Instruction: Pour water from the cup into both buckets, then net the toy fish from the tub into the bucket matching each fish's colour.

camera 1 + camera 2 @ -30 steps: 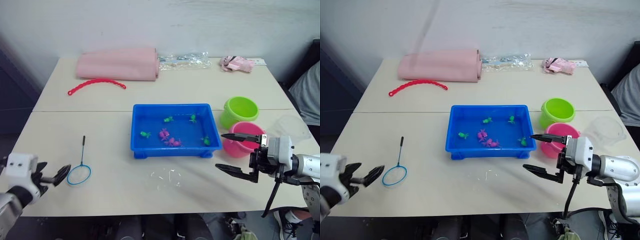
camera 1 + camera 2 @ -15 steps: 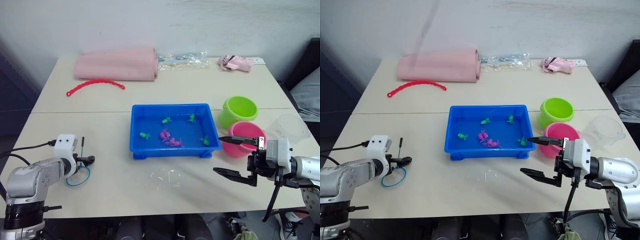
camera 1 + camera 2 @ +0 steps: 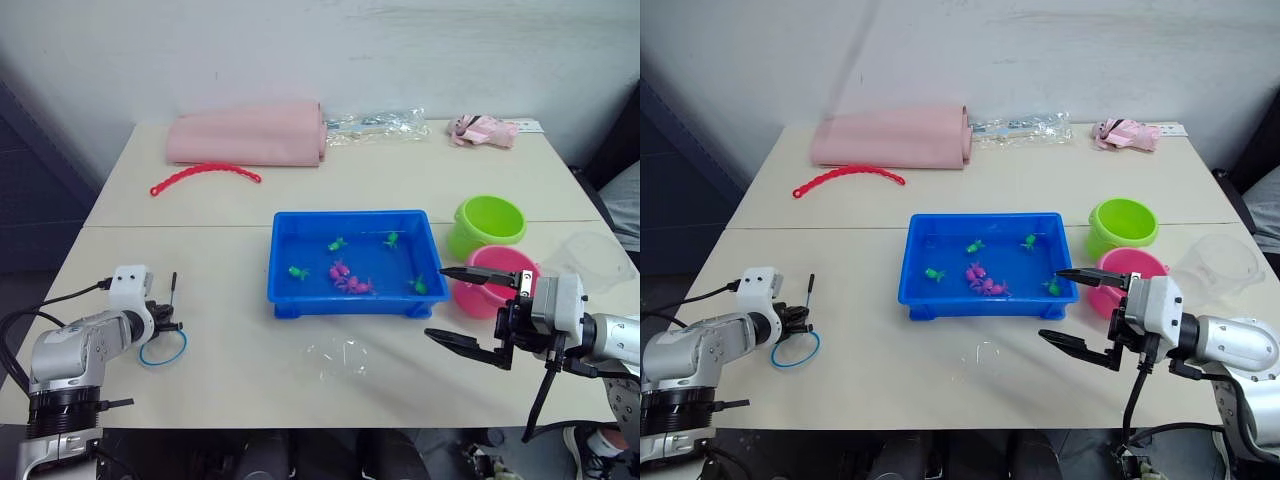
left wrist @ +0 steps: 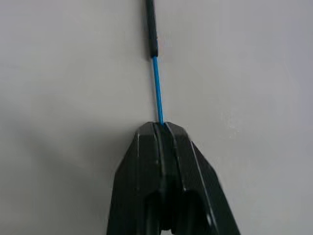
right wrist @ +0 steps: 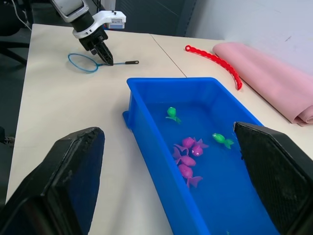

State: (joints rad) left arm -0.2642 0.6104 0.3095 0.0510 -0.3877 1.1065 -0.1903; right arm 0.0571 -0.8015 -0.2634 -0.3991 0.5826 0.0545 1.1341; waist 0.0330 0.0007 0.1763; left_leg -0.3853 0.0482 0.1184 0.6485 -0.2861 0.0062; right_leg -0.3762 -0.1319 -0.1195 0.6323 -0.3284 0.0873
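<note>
Left claw (image 4: 161, 128): fingers pressed together on the net's (image 3: 163, 343) thin blue stem, between hoop and dark handle, at the counter's (image 3: 230, 260) 8 o'clock edge.
Net: lies flat on the counter, hoop toward 6 o'clock, handle toward 12.
Right claw (image 3: 462, 307): fingers spread wide, holding nothing, at 4 o'clock, just beside the tub (image 3: 284, 290).
Tub: centre of counter, green and pink toy fish (image 3: 350, 283) in water.
Buckets: lime green bucket (image 3: 487, 223) at 3 o'clock of the tub, pink bucket (image 3: 490, 297) touching it nearer the claw.
Cup (image 3: 1215, 266): clear, right of the pink bucket.
</note>
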